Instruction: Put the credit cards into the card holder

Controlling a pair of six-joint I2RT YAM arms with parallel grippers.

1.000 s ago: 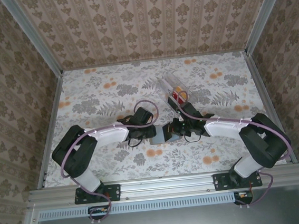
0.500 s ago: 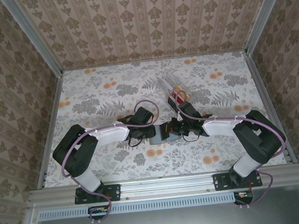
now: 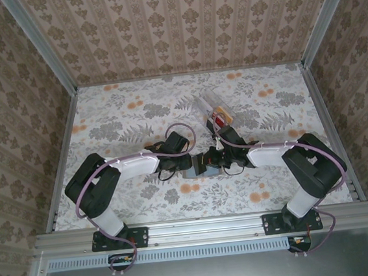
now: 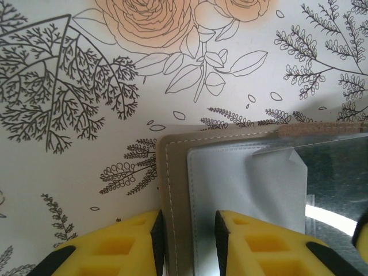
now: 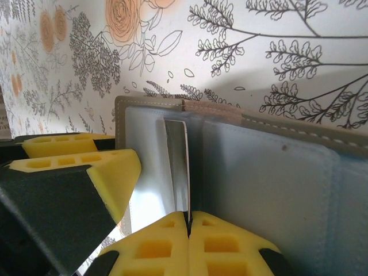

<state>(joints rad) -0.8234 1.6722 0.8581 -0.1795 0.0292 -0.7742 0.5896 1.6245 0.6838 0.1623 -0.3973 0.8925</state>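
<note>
The table carries a floral-patterned covering, and both arms reach inward to meet near its middle. The left gripper is positioned at the left side of the card holder. Its yellow fingers are partly spread and straddle the stitched left edge: one finger sits over the bare table just beside the holder, the other over the holder's clear inner pocket. Whether the fingers press on the holder cannot be determined. The card holder lies open on the table between the two grippers, inner face up, grey-taupe border visible around the translucent pockets. The right gripper approaches from the right side with its fingers pressed together, pinching one credit card by its near edge. In the right wrist view this card appears edge-on as a thin glossy strip, standing close to the fold between the two panels with its far end against the pocket of the left panel. How far it has entered the pocket cannot be determined. Farther back and to the right, apart from the holder, a clear box rests on the table with a red card and an orange-yellow card at its near end.
</note>
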